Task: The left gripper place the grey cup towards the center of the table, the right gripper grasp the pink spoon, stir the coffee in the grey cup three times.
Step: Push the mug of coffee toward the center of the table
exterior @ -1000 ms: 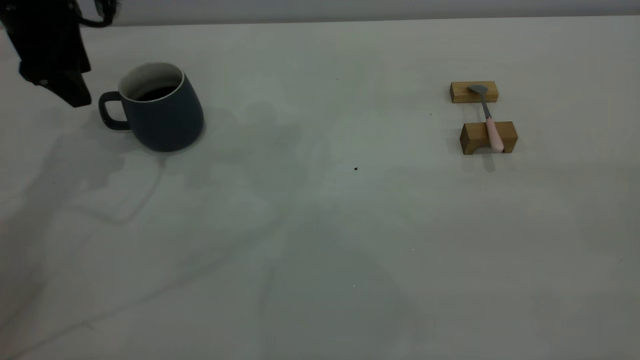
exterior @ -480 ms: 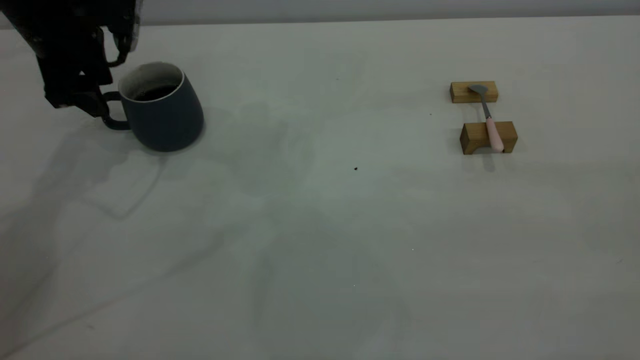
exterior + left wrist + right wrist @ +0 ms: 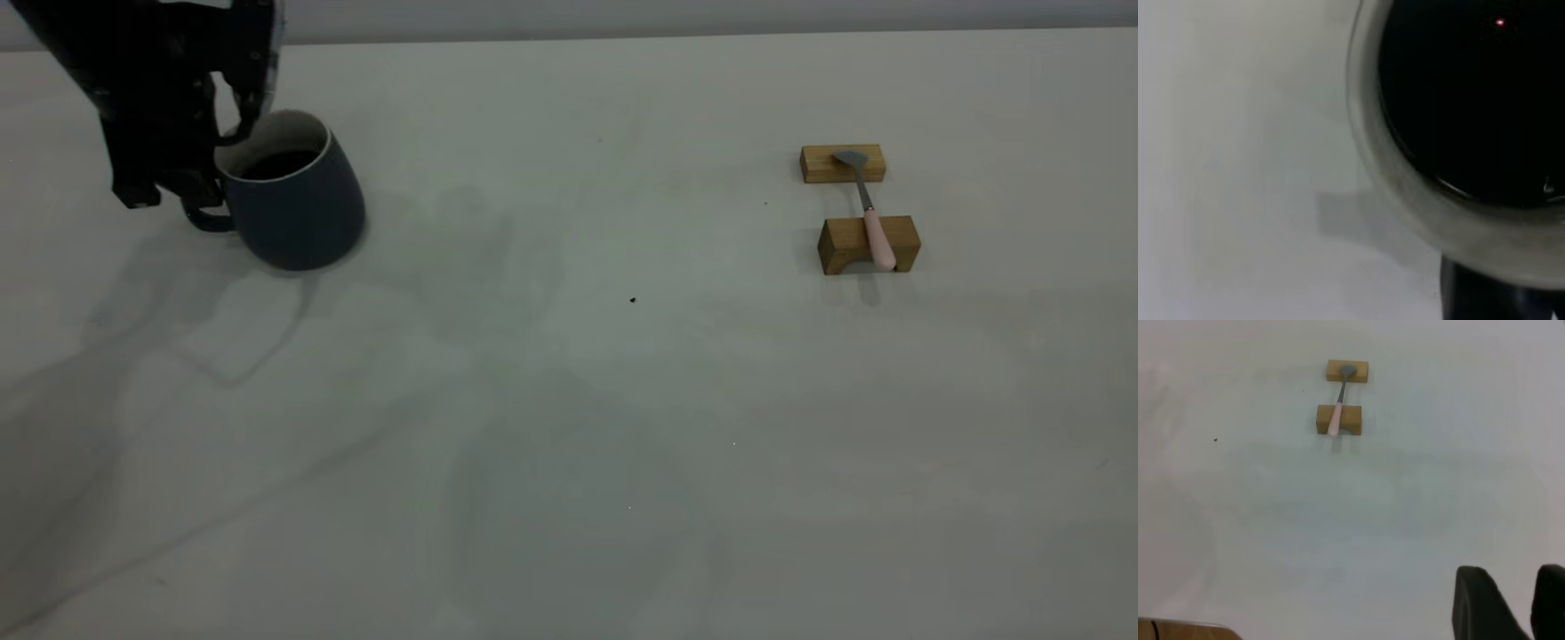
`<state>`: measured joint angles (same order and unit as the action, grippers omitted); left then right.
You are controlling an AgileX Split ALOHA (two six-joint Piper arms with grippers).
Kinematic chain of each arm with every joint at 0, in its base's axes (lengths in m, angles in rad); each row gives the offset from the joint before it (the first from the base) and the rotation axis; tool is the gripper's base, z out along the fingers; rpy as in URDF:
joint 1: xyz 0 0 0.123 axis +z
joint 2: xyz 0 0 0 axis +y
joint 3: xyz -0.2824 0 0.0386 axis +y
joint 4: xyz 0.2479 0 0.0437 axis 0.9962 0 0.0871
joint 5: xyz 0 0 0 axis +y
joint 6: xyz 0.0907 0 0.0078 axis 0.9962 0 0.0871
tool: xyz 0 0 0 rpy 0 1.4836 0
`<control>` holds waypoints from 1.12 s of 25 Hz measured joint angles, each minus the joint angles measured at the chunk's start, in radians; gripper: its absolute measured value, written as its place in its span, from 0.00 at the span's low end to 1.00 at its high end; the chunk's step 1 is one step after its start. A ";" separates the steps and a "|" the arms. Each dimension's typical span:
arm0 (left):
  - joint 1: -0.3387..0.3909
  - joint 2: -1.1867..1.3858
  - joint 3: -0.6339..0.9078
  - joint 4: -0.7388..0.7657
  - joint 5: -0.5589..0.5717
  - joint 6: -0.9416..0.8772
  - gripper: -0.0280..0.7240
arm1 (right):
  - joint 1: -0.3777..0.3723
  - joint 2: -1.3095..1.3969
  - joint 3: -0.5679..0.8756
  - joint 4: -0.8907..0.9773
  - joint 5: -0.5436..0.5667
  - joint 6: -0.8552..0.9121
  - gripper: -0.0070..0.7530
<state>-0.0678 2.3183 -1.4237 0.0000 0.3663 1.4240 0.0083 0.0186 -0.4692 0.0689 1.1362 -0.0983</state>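
Note:
The grey cup (image 3: 298, 209) stands at the table's (image 3: 569, 400) far left, with dark coffee (image 3: 280, 164) inside. My left gripper (image 3: 173, 191) is down at the cup's handle, on the side away from the table's middle, and hides most of it. In the left wrist view the cup's white rim (image 3: 1405, 200) and the coffee (image 3: 1471, 100) fill the right part of the picture. The pink spoon (image 3: 876, 236) lies across two wooden blocks at the far right, also seen as the spoon (image 3: 1336, 420) in the right wrist view. My right gripper (image 3: 1531, 600) hangs open, well away from the spoon.
Two tan wooden blocks (image 3: 843, 164) (image 3: 845, 244) hold the spoon, its bowl on the farther one. A tiny dark speck (image 3: 633, 300) lies near the table's middle. A wide stretch of bare tabletop separates the cup from the blocks.
My left gripper has come in from the far left edge and down to the cup's handle. The cup has shifted very slightly to the right. The spoon and blocks have not moved.

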 joint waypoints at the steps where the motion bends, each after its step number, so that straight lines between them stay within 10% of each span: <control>1: -0.010 0.000 0.000 0.000 0.000 0.000 0.43 | 0.000 0.000 0.000 0.000 0.000 0.000 0.32; 28: -0.301 0.005 0.000 -0.008 -0.078 -0.297 0.39 | 0.000 0.000 0.000 -0.001 0.000 0.000 0.32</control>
<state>-0.3687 2.3234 -1.4237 -0.0075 0.2885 1.1275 0.0083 0.0186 -0.4692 0.0677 1.1362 -0.0983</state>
